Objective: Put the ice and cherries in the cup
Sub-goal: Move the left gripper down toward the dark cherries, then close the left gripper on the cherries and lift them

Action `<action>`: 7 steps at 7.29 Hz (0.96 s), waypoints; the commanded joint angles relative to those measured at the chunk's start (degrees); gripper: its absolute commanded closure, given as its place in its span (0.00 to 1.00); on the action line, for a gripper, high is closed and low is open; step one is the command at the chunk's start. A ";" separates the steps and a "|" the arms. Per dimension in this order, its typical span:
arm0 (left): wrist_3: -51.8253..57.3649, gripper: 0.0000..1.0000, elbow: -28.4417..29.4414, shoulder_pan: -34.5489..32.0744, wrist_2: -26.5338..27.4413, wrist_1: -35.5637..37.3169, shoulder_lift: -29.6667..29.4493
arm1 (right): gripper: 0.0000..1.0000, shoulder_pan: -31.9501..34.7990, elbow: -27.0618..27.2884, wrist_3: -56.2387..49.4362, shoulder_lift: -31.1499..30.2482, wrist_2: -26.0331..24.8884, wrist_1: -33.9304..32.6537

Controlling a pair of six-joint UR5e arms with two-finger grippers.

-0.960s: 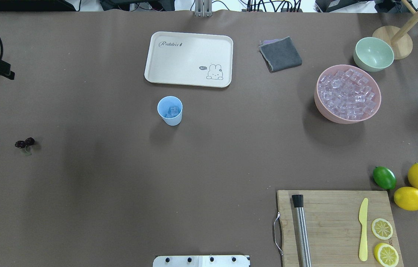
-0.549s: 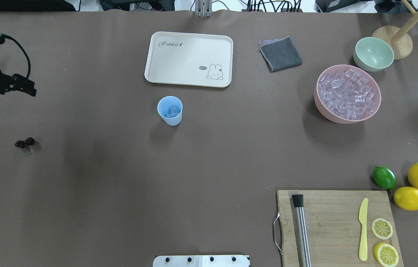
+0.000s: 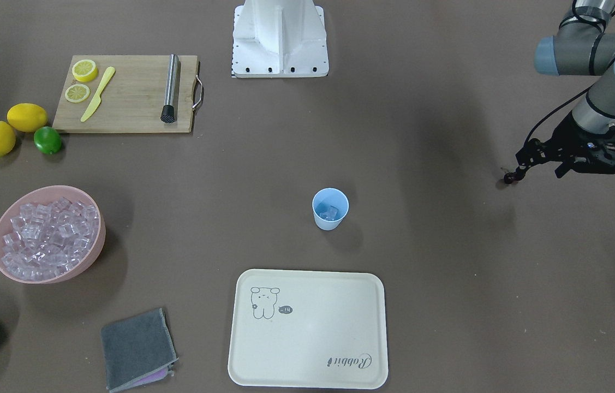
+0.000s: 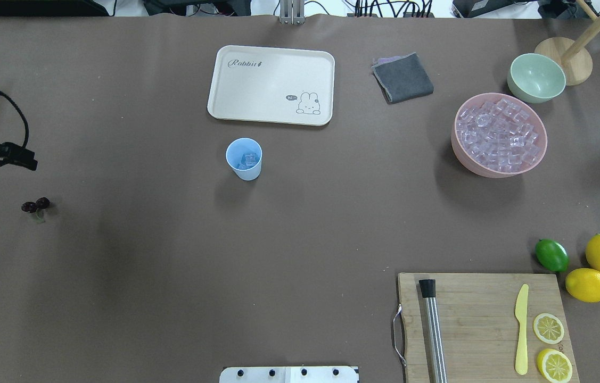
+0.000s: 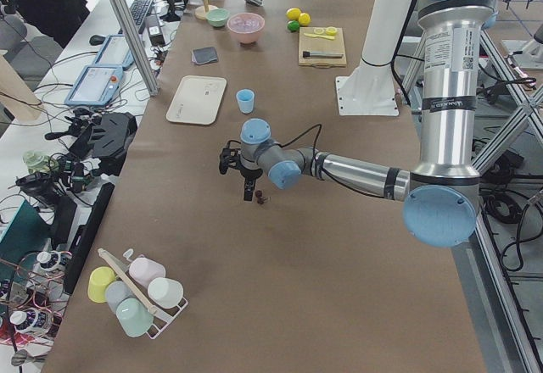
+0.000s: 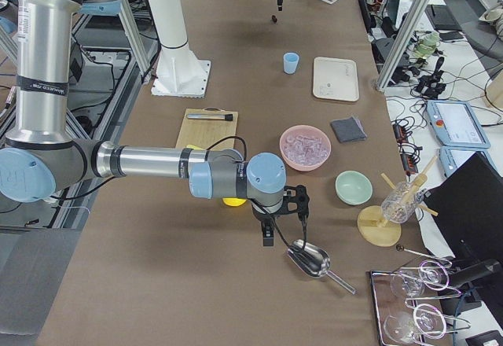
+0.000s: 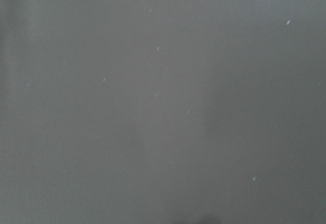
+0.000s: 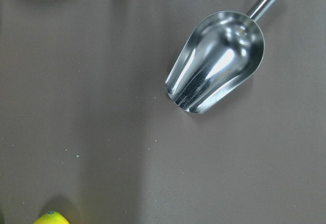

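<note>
Cherries lie on the bench, well apart from the cup holding ice. Left claw hangs near them, right claw by a scoop. I cannot tell whether either is spread.

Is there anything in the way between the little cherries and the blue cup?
No, nothing visible is in the way. The cherries lie on the table, off to the robot's left of the cup, and only bare brown tabletop shows between them. The tray sits beyond the cup, off that path.
</note>
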 commanded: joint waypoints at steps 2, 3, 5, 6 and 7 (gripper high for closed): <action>-8.55 0.02 3.55 3.87 3.16 -6.21 0.14 | 0.01 -0.36 0.08 -0.18 0.05 -0.09 0.18; -8.55 0.02 4.86 4.75 3.25 -6.30 -0.82 | 0.01 -0.36 0.08 -0.18 0.05 -0.09 0.18; -8.55 0.02 5.23 5.54 3.78 -7.00 -0.92 | 0.01 -0.36 -0.01 -0.18 -0.04 -0.09 0.18; -8.38 0.05 5.75 6.33 5.52 -7.35 -0.92 | 0.01 -0.36 -0.01 -0.18 -0.04 -0.09 0.18; -8.46 0.14 5.76 6.42 6.15 -7.36 -0.83 | 0.01 -0.36 -0.01 -0.18 -0.21 -0.09 0.18</action>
